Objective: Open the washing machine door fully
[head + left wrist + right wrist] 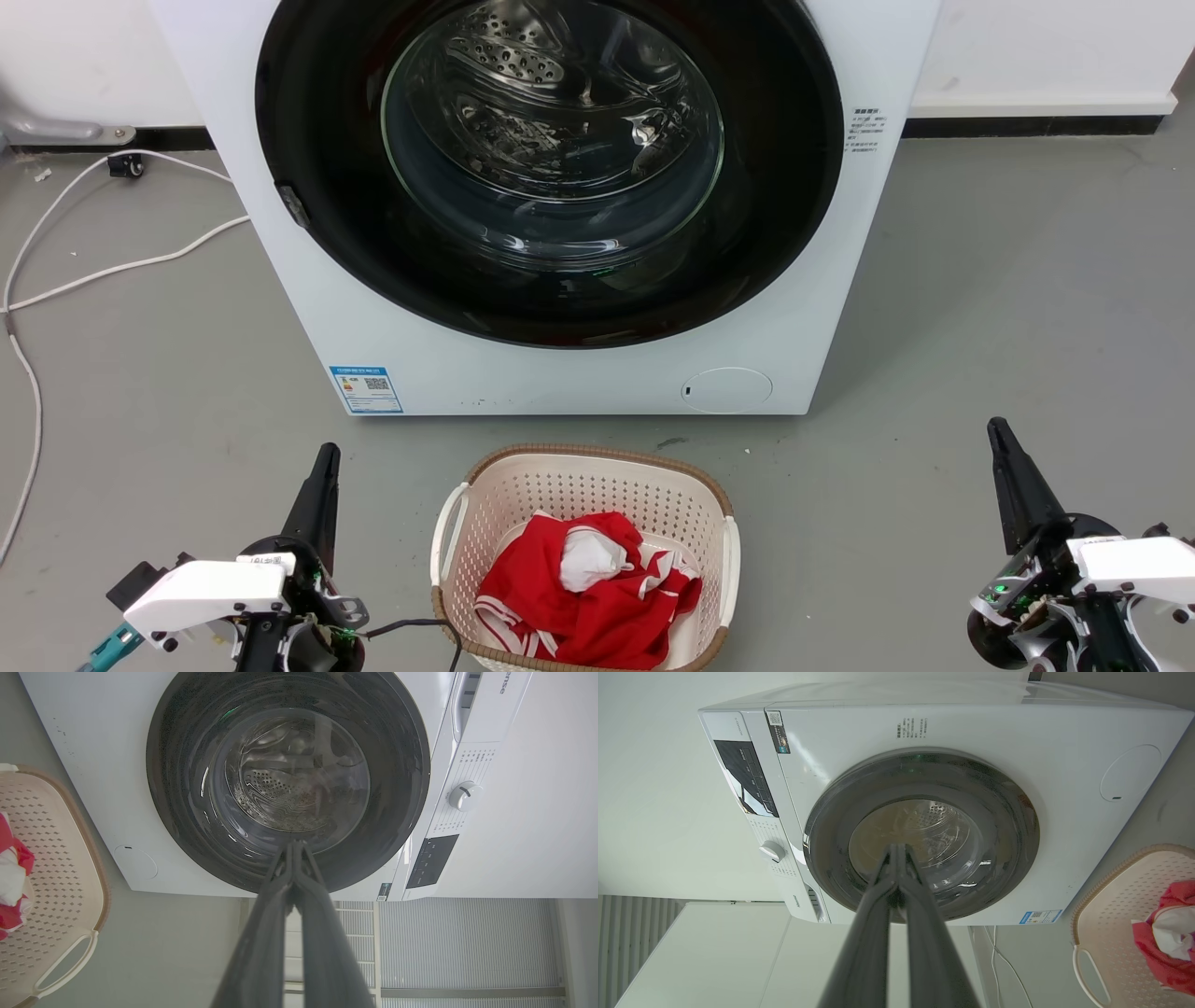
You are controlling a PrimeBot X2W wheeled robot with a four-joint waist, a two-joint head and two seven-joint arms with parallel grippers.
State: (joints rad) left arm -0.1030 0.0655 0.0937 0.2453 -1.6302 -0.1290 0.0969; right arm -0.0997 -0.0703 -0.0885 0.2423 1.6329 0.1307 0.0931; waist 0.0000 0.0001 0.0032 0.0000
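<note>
The washing machine door (551, 168) is a large round glossy black ring with a clear glass bowl centre. It lies flush against the white machine front, and the steel drum shows through the glass. A small dark latch sits on its left rim. The same door (287, 779) (924, 835) faces both wrist cameras from some distance. My left gripper (327, 453) is low at the lower left, shut and holding nothing. At the lower right, my right gripper (997, 427) is shut too. Both hang well short of the machine, over the floor.
A cream laundry basket (485, 490) with red and white clothes stands on the grey floor between my grippers, just before the machine. White cables (112, 271) trail on the floor at the left. A small round white flap (726, 389) sits low on the machine front.
</note>
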